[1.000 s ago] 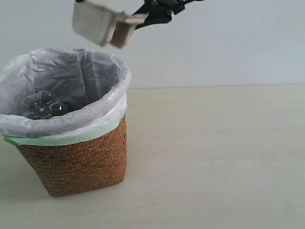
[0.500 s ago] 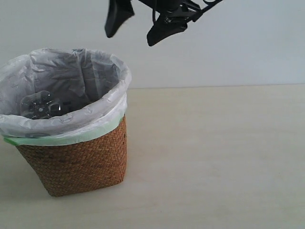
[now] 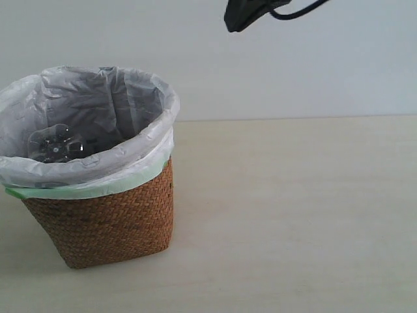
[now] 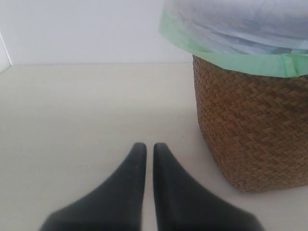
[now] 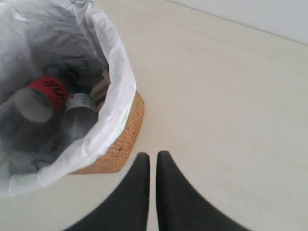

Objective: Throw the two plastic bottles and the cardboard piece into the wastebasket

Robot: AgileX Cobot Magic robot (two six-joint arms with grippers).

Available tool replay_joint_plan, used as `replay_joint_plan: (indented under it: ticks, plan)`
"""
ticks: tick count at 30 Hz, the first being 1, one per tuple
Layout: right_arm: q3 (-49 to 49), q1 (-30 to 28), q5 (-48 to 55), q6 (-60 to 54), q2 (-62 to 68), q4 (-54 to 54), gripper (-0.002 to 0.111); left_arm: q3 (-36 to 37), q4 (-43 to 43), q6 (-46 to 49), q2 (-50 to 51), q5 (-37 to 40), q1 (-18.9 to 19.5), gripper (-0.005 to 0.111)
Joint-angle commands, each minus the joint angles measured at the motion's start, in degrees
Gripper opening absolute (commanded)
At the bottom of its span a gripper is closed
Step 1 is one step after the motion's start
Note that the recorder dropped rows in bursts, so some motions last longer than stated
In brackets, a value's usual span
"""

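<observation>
The red-labelled bottle point(image 5: 45, 96), the other bottle point(image 5: 77, 118) and the cardboard piece point(image 5: 99, 85) lie in the wastebasket point(image 5: 120, 139) below the right pincer point(image 5: 152, 155), so it hangs narrow and empty, its work apparently done.

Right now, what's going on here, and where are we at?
The red-labelled bottle and the second bottle lie inside the wastebasket, with a tan edge beside them that looks like the cardboard piece. The right gripper hangs shut and empty, high up beside the basket. The left gripper sits shut and empty, low beside it.
</observation>
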Motion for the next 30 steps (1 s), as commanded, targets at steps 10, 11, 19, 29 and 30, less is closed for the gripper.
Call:
replay_joint_plan:
  ticks: [10, 11, 19, 29, 30]
  plan:
    - [25.4, 0.0, -12.1, -0.3, -25.1, -2.6, 0.000, 0.1, -0.4, 0.0, -0.1, -0.2, -0.3, 0.005]
    - [27.2, 0.0, -13.3, -0.3, -27.1, -2.7, 0.000, 0.1, -0.4, 0.0, -0.1, -0.2, -0.3, 0.005]
    - [40.5, 0.0, -21.0, -1.2, -43.0, -3.1, 0.000, 0.1, -0.4, 0.0, -0.1, -0.2, -0.3, 0.005]
    - [57.0, 0.0, -24.5, -1.2, -66.1, -3.3, 0.000, 0.1, -0.4, 0.0, -0.1, -0.2, -0.3, 0.005]
    - [58.5, 0.0, -25.0, -1.2, -68.2, -3.3, 0.000, 0.1, -0.4, 0.0, -0.1, -0.2, -0.3, 0.005]
